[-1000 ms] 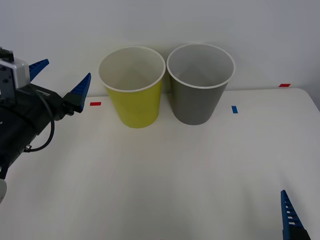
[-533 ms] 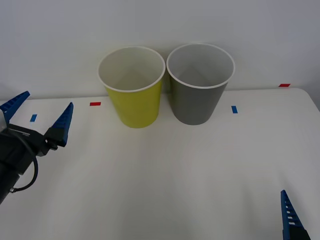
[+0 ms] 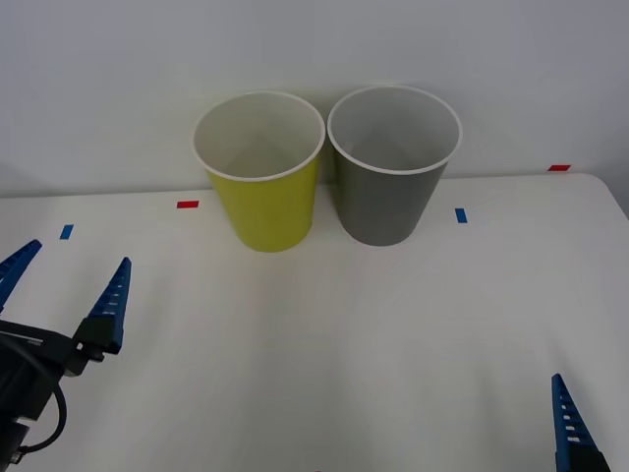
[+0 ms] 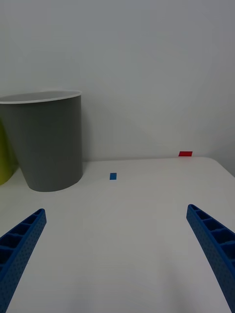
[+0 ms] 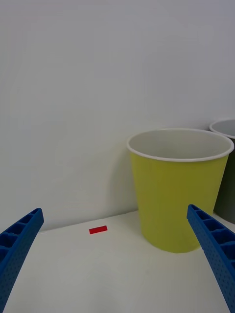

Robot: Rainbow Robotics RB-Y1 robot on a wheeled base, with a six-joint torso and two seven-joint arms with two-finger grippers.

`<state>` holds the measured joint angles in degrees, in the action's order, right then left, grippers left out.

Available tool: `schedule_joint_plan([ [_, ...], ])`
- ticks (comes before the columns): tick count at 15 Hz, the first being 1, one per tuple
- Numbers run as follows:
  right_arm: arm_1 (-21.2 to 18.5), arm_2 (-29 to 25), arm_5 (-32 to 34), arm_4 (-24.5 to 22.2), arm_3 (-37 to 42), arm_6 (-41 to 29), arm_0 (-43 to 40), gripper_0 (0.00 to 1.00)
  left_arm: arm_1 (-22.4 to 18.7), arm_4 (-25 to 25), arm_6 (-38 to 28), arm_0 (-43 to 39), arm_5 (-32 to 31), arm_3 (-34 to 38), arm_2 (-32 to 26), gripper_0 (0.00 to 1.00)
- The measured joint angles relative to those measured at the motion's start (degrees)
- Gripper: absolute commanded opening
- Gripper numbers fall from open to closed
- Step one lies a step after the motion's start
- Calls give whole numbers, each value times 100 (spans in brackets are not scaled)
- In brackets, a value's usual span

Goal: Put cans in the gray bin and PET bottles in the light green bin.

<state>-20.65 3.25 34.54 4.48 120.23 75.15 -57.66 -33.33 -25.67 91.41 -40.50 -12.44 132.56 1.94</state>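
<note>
Smooth tapered light green bin (image 3: 259, 169), gray bin (image 3: 393, 162) at its 3 o'clock. Left gripper (image 3: 64, 290) open, raised; right gripper (image 4: 117, 259) spread wide.

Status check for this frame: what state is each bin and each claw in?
Round lime-green tapered bin: upright, nothing visible inside.
Round dark-gray tapered bin: upright, nothing visible inside, beside the lime one.
Left claw: open, holding nothing, raised at the table's left.
Right claw: open, holding nothing.
</note>
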Motion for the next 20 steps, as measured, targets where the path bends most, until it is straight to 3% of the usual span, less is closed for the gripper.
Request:
schedule_joint_plan([
  [3,0,0,0,0,0,-1,0,100,32,243,145,-348,-784,-413,240,100],
  [12,0,0,0,0,0,0,0,100,815,506,205,-1889,-1027,-452,263,100],
  [20,0,0,0,0,0,0,0,100,916,769,200,-2357,-2288,-1074,574,100],
])
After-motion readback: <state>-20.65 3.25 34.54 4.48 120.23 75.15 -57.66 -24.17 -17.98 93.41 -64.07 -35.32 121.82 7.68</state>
